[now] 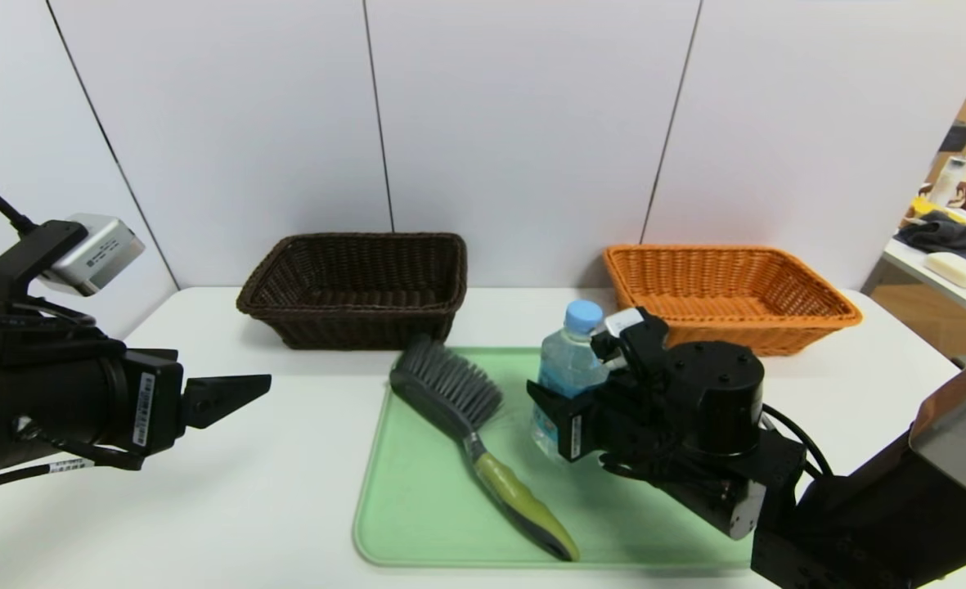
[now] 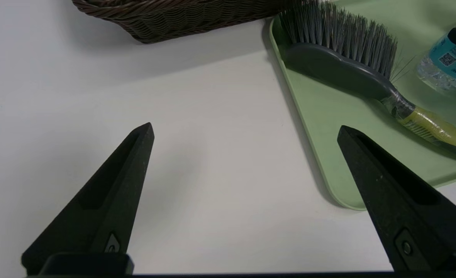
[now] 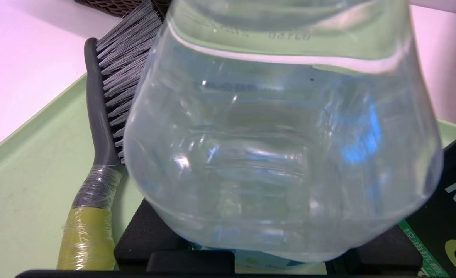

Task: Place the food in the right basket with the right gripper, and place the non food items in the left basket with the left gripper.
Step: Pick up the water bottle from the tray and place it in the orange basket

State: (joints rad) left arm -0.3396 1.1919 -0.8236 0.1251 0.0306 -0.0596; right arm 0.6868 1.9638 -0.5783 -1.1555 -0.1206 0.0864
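The clear water bottle (image 1: 566,360) with a light blue cap stands upright on the green tray (image 1: 417,507). My right gripper (image 1: 571,401) is shut on its body, and the bottle (image 3: 282,135) fills the right wrist view, with both dark fingers (image 3: 146,239) showing below it. The scrub brush (image 1: 450,388) lies on the tray just left of the bottle, olive handle towards me. A black bottle with a green label (image 3: 455,216) shows beside the water bottle; in the head view my right arm hides it. My left gripper (image 1: 229,397) hovers open over the table, left of the tray.
The dark brown basket (image 1: 360,239) stands at the back left and the orange basket (image 1: 777,335) at the back right, both against the white wall panels. A side table with clutter (image 1: 957,254) stands beyond the table's right edge.
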